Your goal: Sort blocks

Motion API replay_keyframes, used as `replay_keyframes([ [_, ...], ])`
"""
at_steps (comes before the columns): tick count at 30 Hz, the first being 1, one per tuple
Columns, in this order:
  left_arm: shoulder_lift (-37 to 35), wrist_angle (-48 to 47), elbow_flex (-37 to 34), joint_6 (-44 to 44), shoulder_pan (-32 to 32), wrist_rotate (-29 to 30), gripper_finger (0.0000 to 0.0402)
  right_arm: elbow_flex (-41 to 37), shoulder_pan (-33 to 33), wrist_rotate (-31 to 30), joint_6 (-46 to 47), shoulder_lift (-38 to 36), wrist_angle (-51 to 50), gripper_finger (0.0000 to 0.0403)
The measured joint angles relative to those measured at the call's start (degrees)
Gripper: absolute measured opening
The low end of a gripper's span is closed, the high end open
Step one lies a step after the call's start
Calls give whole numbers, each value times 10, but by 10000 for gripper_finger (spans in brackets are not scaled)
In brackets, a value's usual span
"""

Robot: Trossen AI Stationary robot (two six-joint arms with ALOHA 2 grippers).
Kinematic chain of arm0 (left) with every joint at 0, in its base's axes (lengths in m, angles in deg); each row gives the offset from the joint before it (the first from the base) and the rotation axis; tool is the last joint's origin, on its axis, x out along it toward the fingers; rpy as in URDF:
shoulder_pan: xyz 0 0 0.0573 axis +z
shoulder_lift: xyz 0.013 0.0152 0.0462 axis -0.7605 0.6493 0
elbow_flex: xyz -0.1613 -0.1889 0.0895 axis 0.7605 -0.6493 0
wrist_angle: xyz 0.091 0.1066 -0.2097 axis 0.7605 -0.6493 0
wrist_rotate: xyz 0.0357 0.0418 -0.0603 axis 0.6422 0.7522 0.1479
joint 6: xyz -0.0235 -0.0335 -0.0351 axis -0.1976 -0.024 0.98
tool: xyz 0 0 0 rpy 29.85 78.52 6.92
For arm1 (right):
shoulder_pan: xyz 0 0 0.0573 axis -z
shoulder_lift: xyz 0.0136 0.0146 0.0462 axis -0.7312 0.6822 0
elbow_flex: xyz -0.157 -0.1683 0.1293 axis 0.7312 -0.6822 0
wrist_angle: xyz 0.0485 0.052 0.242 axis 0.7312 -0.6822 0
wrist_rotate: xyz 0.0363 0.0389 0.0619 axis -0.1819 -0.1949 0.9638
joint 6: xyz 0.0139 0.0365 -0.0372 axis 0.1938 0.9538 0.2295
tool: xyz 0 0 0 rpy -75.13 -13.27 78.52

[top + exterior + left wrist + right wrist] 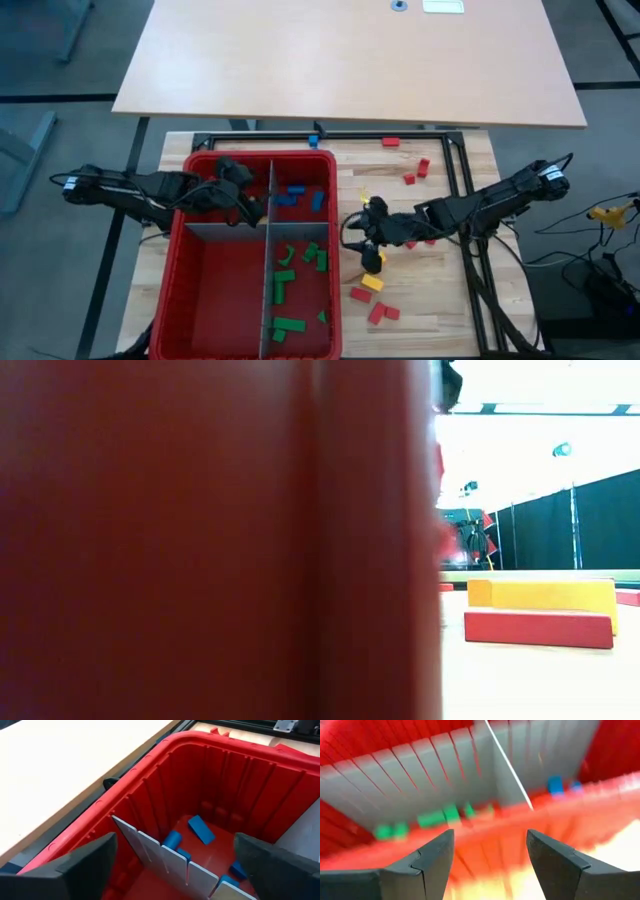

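Inside bin (150,767), high and both wrist views show blue blocks (201,829); count unclear.

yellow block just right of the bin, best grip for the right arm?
Judging by the high view, the yellow block lies flat on the table with a red block close beside. Right gripper, open, should descend from above and pinch its short width, keeping fingers off the red one.

Red bin (200,250) with grey slotted dividers (267,250) on wooden table (440,310)
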Motion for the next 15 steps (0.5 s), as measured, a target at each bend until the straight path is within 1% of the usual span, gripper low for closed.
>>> replay_keyframes([
  [2, 0, 0, 0, 0, 0, 8, 387, 0, 0, -1, 31, 0, -59, 230],
  [5, -1, 4, 0, -5, 0, 17, 371, -1, -4, -1, 92, 0, -155, 223],
  [9, -1, 49, 0, -45, 0, 21, 349, -2, -15, 0, 173, 0, -271, 214],
  [12, -1, 97, 0, -87, 0, 15, 340, -9, -24, 0, 199, 0, -312, 211],
  [15, -1, 128, 0, -116, 0, 13, 338, -23, -33, 0, 189, 1, -310, 212],
])
